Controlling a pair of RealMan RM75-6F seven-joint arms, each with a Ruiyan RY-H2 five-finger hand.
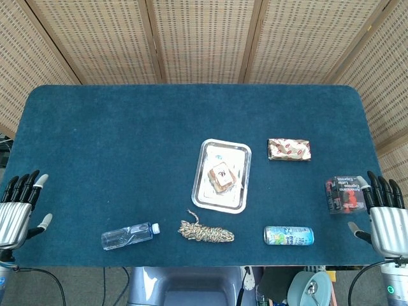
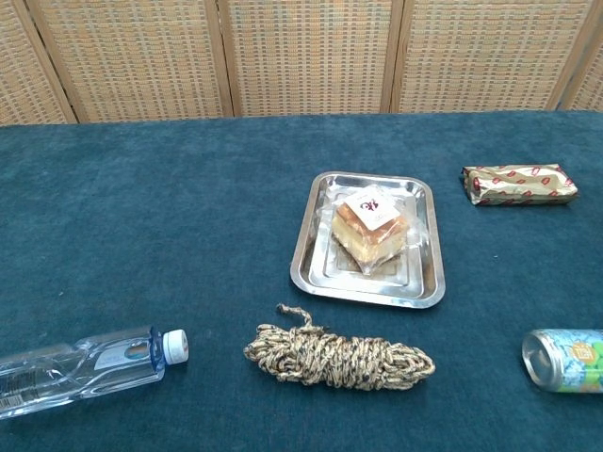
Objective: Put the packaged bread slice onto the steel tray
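The packaged bread slice lies flat inside the steel tray, so the task looks complete. Both hands hold nothing, fingers spread: the left hand at the table's left edge, the right hand at its right edge, well apart from the tray.

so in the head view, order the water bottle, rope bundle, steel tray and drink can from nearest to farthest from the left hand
From the left hand:
1. Water bottle, near edge, left side.
2. Rope bundle, near edge, centre.
3. Steel tray, centre, holding the packaged bread slice.
4. Drink can, near edge, right side.
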